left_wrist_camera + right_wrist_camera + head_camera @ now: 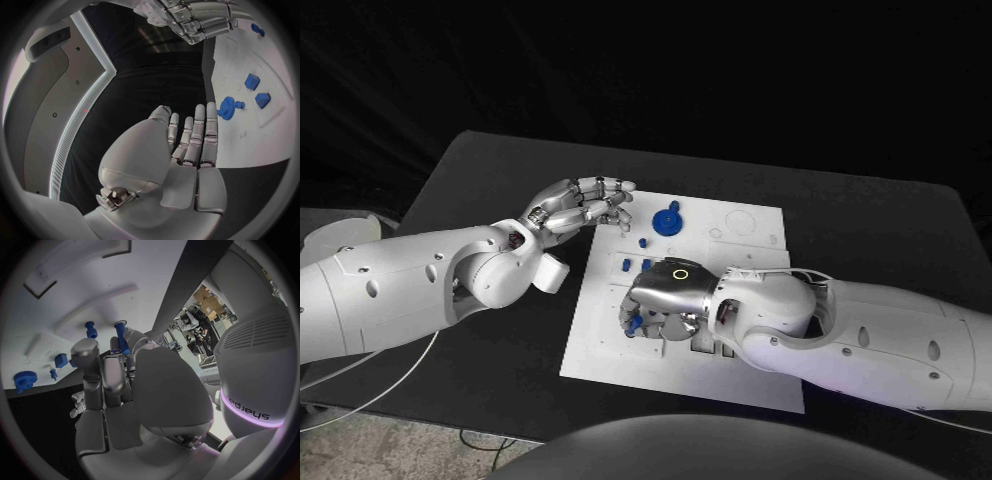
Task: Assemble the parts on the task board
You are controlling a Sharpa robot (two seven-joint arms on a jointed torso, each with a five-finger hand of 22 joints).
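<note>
The right hand [664, 300] hovers palm down over the near-left part of the board [747, 375], fingers pinching a blue pin [121, 336] that stands upright. The left hand [581, 206] hovers at the board's far-left edge, fingers together, straight, holding nothing. A blue gear [669, 219] lies just right of it. The right arm hides the board's middle.

White smooth-shelled arms [401, 285], silver segmented robot hand [581, 208] each, small dark screw holes.
</note>
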